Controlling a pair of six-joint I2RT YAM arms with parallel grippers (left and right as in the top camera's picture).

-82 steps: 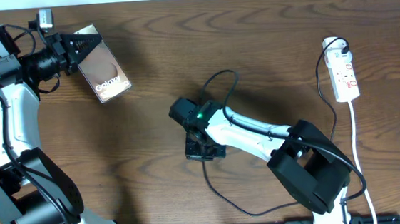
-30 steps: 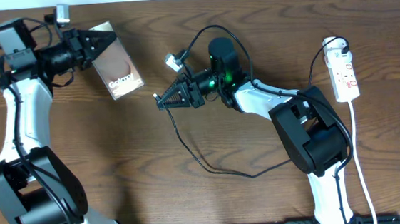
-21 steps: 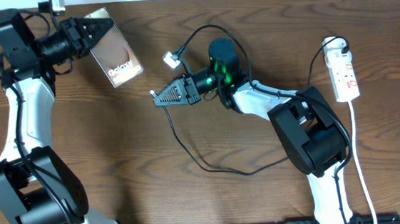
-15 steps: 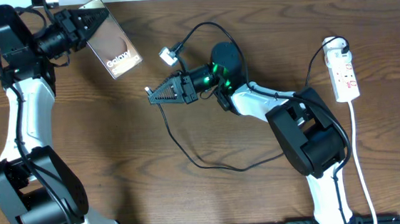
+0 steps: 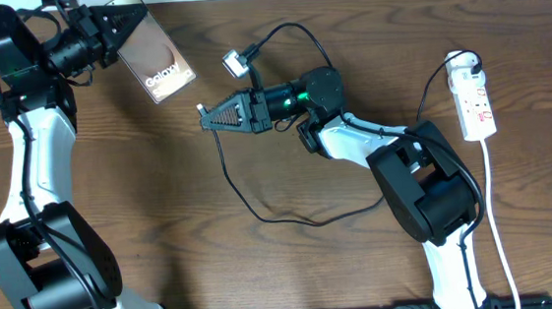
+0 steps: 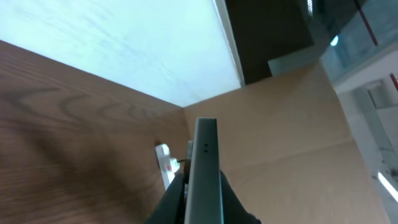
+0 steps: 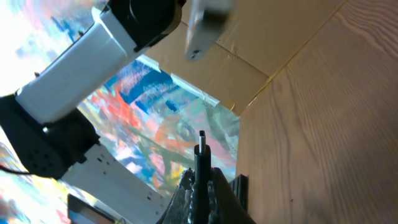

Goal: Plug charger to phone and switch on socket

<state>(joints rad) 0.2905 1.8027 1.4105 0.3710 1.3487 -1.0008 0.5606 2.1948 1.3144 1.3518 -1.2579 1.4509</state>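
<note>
Here, mating in hand: left gripper [image 5: 118, 32] clamps phone [image 5: 158, 65], right gripper [image 5: 214, 117] pinches charger [image 7: 201, 152], tip beyond its jaws; next, steer tip into phone's end.

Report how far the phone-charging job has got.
Done: the left gripper holds the phone, and the right gripper pinches the charger behind its tip. In hand: the tip points toward the phone, with a gap between them. Left: plugging in, then switching on the socket, which no gripper is near.
</note>
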